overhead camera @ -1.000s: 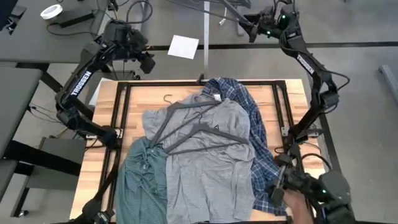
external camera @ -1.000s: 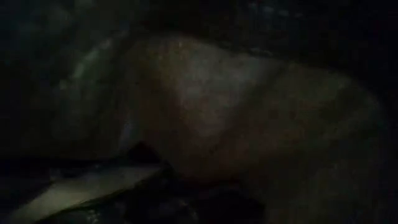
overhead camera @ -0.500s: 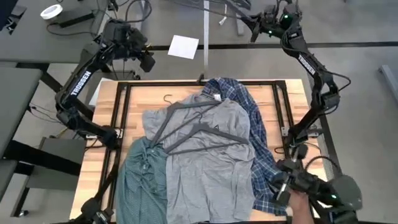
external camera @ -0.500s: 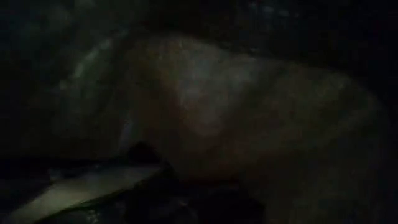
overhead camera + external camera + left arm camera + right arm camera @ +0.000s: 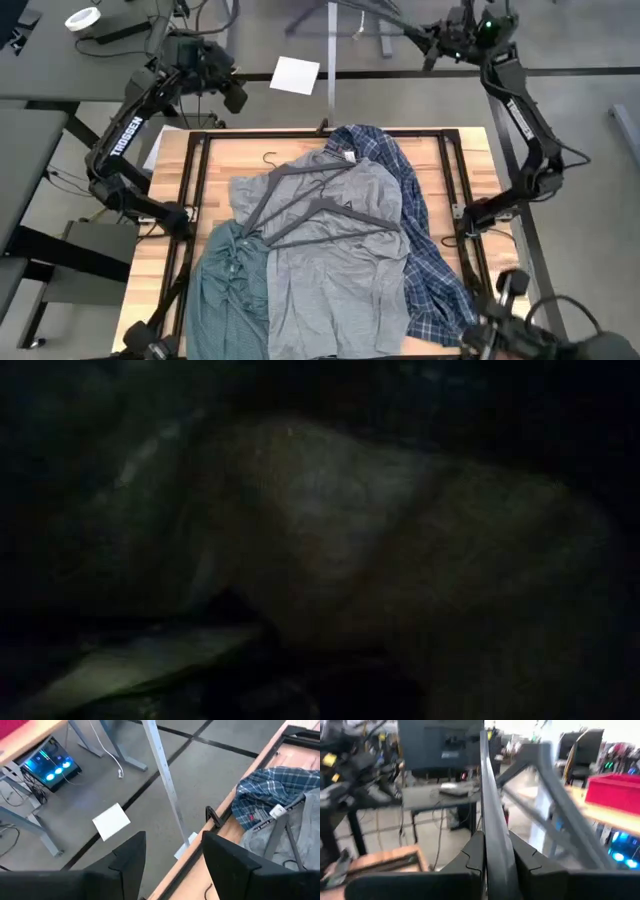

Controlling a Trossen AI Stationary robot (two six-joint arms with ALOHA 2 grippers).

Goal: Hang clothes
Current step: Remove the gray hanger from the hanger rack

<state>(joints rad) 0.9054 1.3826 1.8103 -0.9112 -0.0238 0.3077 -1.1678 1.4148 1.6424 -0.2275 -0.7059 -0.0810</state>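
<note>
A: Left to right, quick. Left hand [image 5: 236,98] hangs past the table's far left corner, over the floor, fingers spread, nothing in it.

B: Clothes?

A: All piled on the table [image 5: 172,232]. Green checked shirt [image 5: 228,300] at the near left, grey tee [image 5: 335,255] in the middle on top, plaid shirt [image 5: 415,230] along the right with its collar at the far edge. Two dark hangers [image 5: 310,200] lie across the grey tee's upper part.

B: Right hand?

A: Right hand [image 5: 432,48] is up beyond the far right corner. Its wrist view shows the fingers pressed on a thin grey bar [image 5: 492,827], looks like a hanger.

B: Risks?

A: That hanger is held high and well apart from any shirt, so threading it into a neck opening one-handed could miss or bunch fabric. Shirts overlap, so lifting the grey tee may drag the plaid or green one along and off the table edge. Loose hangers could slide off with it. Low view is smothered by cloth, no help.
</note>
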